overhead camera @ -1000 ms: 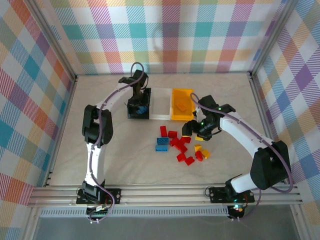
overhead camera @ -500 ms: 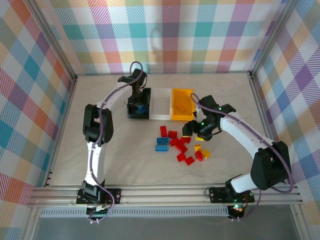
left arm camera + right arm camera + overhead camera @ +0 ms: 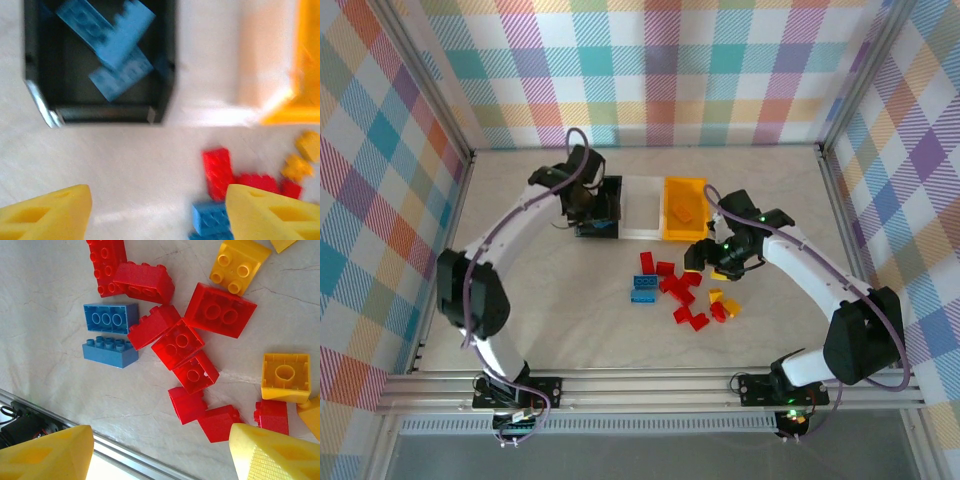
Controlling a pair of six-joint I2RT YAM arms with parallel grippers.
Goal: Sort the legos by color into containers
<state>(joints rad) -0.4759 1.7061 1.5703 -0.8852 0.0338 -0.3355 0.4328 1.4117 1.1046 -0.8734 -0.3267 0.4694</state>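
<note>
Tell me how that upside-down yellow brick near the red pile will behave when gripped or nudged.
The yellow brick looks like rigid moulded plastic, so it probably won't flex. Its hollow underside faces up, suggesting it is light. Flat-sided and sitting on the table, it should slide rather than roll.

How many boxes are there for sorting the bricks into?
3, in a row at the far side of the table: a black box on the left, a clear white box in the middle, an orange box on the right. None seems hidden.
</note>
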